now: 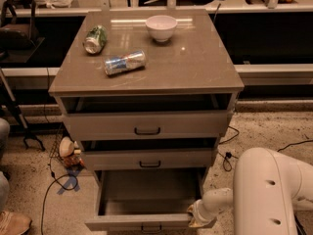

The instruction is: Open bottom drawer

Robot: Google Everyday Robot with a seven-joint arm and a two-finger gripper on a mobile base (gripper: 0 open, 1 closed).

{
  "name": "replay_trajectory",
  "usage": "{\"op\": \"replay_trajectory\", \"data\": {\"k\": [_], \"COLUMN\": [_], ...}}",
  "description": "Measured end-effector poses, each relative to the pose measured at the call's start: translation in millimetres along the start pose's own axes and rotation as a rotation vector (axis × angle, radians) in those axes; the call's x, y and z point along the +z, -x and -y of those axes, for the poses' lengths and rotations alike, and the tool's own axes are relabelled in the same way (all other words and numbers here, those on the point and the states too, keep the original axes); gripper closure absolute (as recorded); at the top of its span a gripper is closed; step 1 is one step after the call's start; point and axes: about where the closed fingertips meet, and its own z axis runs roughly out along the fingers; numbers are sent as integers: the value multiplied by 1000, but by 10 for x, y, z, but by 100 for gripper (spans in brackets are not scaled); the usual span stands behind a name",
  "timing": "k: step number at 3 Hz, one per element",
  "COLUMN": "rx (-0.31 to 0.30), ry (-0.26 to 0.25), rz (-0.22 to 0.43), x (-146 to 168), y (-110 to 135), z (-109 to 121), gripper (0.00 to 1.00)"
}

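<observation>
The bottom drawer (146, 223) is the lowest of three grey-tan drawers and stands pulled far out, its inside empty and its black bar handle at the frame's lower edge. The middle drawer (149, 158) and the top drawer (146, 126) are each pulled out a little. My gripper (195, 218) sits at the right end of the bottom drawer's front panel, at the end of my white arm (266, 190).
On the cabinet top (195, 67) lie a green can (95, 39), a blue-silver can (125, 62) on its side and a white bowl (161, 27). Cables (58, 180) and small objects lie on the floor at left. A person's shoe (12, 223) is at lower left.
</observation>
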Motion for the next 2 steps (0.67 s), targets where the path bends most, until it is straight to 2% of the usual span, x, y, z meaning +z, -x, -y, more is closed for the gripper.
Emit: {"op": "replay_trajectory", "data": {"k": [1, 2], "rx": [0, 1], "ry": [0, -11], "rz": [0, 11], "x": [0, -56], "y": [0, -20], "z": [0, 10], "gripper": [6, 0]}}
